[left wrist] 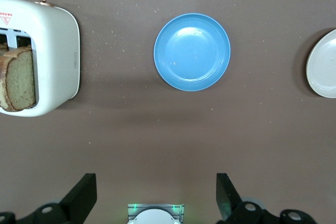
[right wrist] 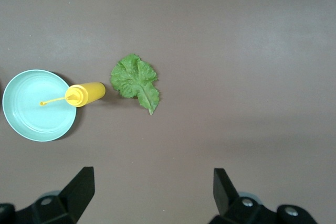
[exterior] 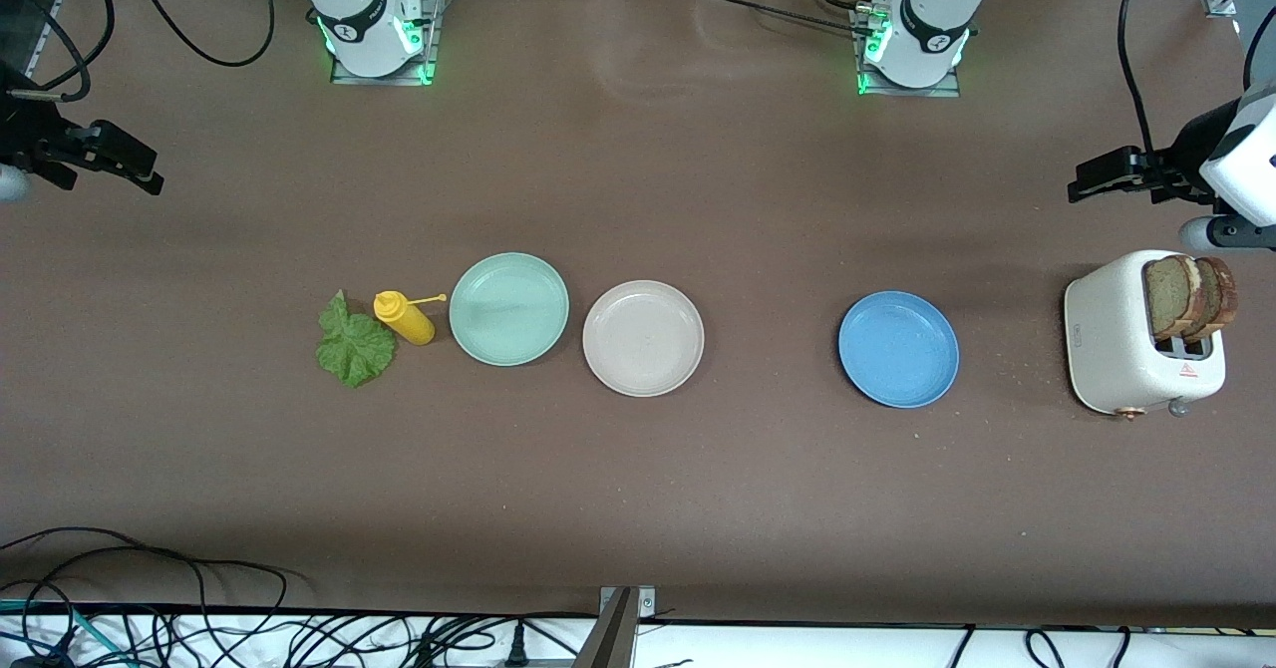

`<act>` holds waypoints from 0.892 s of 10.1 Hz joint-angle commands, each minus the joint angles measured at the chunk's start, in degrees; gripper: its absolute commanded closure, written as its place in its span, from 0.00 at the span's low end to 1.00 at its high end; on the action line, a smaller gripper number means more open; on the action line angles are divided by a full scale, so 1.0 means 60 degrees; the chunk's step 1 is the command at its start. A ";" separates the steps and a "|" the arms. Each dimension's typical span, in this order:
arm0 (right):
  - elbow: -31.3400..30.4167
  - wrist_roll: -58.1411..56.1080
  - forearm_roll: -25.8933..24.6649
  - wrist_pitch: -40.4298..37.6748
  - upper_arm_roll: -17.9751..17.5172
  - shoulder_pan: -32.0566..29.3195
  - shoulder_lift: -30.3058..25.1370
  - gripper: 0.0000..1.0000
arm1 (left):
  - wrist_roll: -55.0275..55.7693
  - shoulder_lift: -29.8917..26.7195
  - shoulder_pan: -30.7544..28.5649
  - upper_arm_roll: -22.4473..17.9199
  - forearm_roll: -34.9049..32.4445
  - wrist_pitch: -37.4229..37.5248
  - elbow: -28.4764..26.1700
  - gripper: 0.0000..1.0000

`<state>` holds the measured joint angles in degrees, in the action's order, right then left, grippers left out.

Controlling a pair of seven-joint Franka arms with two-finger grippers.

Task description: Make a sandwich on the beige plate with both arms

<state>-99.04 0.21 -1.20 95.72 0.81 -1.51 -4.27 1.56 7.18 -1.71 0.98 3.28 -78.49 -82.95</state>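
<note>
Nearest the front camera on the brown desk sit the white toaster, at the left arm's end, and the blue plate; two slices of brown-crusted bread stand upright in the toaster's slots. The beige plate lies bare near the middle of the desk, with nothing yet laid on it. Just beside it, toward the right arm's end, is the mint-green plate, then a yellow squeeze bottle lying on its side with its nozzle toward that plate, and the lettuce leaf flat on the desk, touching or nearly touching the bottle. Farther off, the left tool hangs above the desk near the toaster, its fingers spread wide and holding nothing. The right tool hangs at the right arm's end of the desk, likewise wide apart and empty; both arms appear to be waiting. Assessment: assembly has not begun. Risks: the bread may drag or tip the toaster if pulled at an angle; the thin leaf lies flat and may slip from the fingers or tear; the bottle may be knocked and roll; three similar plates invite placement on the wrong one.
</note>
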 commanded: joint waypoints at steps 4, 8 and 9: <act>0.0086 0.0052 0.0038 -0.0148 -0.0018 -0.0026 -0.0065 0.00 | -0.0215 0.0121 -0.0096 0.0041 0.0171 -0.0160 0.0275 0.00; 0.0086 0.0110 0.0038 -0.0279 -0.0018 -0.0026 -0.0065 0.00 | -0.0201 0.0121 -0.0111 0.0041 0.0127 -0.0263 0.0275 0.00; 0.0086 0.0111 0.0038 -0.0280 -0.0032 -0.0012 -0.0065 0.00 | -0.0215 0.0121 -0.0111 0.0041 0.0127 -0.0278 0.0275 0.00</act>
<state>-99.04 0.22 -1.20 95.14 0.81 -1.51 -4.27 1.55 7.19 -1.71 0.96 3.28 -80.33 -82.95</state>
